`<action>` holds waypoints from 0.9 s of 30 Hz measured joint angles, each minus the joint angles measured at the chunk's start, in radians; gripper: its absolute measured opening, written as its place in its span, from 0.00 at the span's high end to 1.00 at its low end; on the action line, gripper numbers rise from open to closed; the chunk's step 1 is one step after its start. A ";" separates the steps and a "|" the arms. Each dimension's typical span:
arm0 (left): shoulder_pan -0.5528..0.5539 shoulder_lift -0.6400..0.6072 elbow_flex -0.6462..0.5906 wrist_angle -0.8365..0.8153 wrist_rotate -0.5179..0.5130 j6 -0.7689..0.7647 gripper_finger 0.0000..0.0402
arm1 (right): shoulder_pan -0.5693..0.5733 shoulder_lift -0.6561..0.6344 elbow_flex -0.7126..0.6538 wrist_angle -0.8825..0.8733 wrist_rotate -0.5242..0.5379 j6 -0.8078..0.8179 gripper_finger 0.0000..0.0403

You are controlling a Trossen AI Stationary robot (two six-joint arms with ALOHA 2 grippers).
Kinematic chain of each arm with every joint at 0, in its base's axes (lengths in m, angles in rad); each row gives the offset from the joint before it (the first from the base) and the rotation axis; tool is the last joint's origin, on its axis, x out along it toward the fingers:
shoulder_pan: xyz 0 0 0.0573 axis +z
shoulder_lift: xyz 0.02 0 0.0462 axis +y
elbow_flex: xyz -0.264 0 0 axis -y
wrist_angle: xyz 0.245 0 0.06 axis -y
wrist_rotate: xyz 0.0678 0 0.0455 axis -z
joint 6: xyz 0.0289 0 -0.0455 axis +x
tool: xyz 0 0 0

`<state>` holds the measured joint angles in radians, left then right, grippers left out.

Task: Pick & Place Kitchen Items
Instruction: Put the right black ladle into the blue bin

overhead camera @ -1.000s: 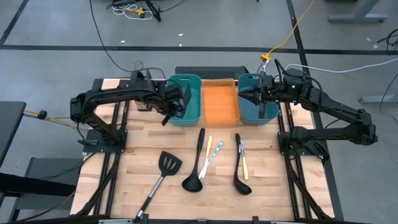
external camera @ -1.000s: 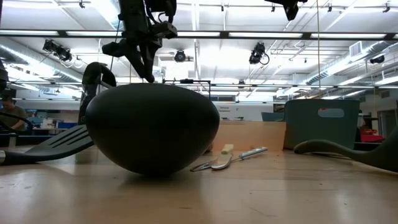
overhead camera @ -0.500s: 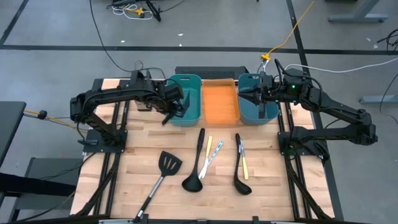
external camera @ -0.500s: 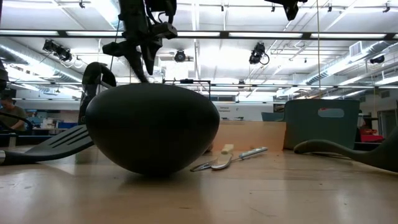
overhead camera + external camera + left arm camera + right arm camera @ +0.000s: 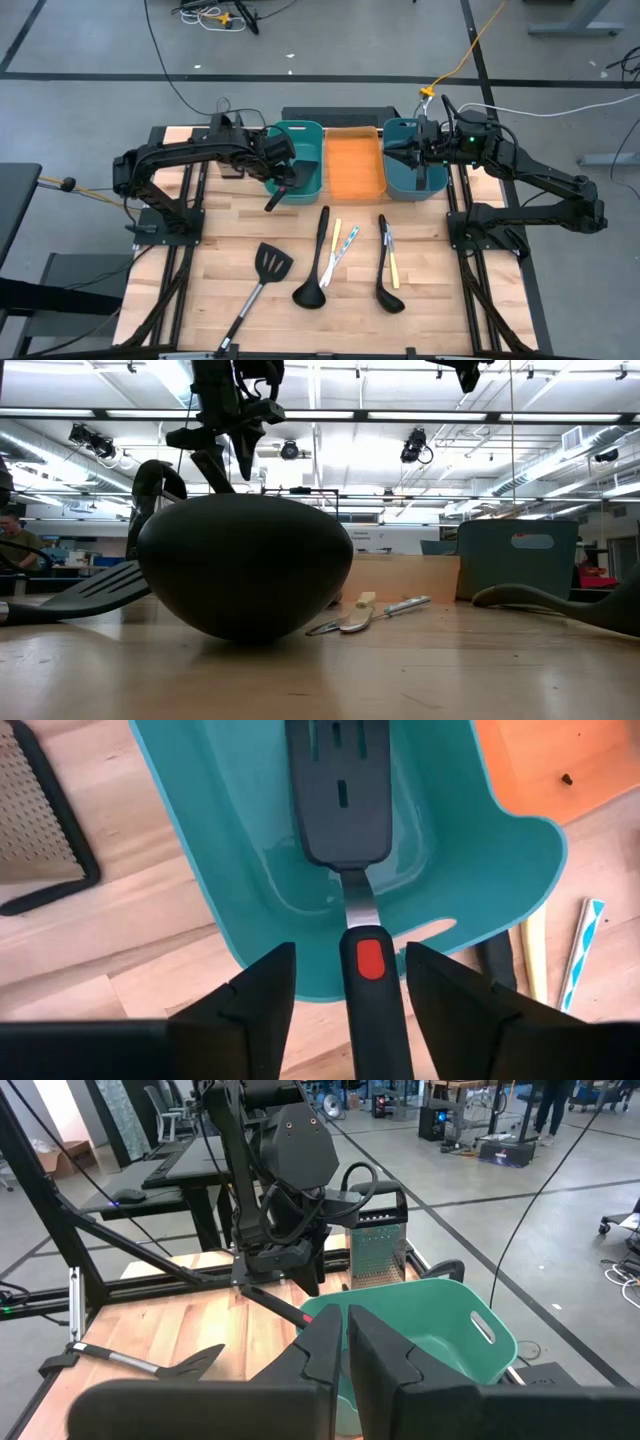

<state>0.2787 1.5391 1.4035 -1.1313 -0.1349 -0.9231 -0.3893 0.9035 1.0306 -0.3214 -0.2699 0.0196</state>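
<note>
Slotted black spatula point(image 5: 340, 795), glossy teal bin point(image 5: 480, 880)

No readable text, labels, brands or numbers on anything in view.

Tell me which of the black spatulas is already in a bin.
The spatula with the red dot on its handle: its slotted head lies inside the left teal bin, handle sticking out over the rim between the left gripper fingers. The other spatula lies flat on the table.
</note>
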 joint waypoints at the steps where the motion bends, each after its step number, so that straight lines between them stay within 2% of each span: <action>1: 0.000 0.000 0.006 -0.003 0.000 0.002 0.50 | 0.000 0.000 0.000 0.000 0.000 0.000 0.93; 9: -0.010 0.000 0.117 -0.003 -0.009 0.067 0.49 | 0.000 0.000 0.000 0.000 0.000 0.001 0.93; 14: -0.051 0.000 0.195 -0.001 -0.071 0.134 0.49 | 0.000 0.000 0.000 0.000 0.000 -0.001 0.93; 21: -0.114 -0.001 0.237 0.086 -0.223 0.292 0.49 | 0.000 0.000 0.000 0.000 0.000 -0.002 0.93; 27: -0.156 -0.001 0.239 0.206 -0.237 0.467 0.49 | 0.000 0.000 0.000 0.000 0.000 -0.002 0.93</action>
<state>0.1231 1.5379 1.6421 -0.9248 -0.3715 -0.4565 -0.3893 0.9035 1.0306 -0.3214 -0.2699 0.0174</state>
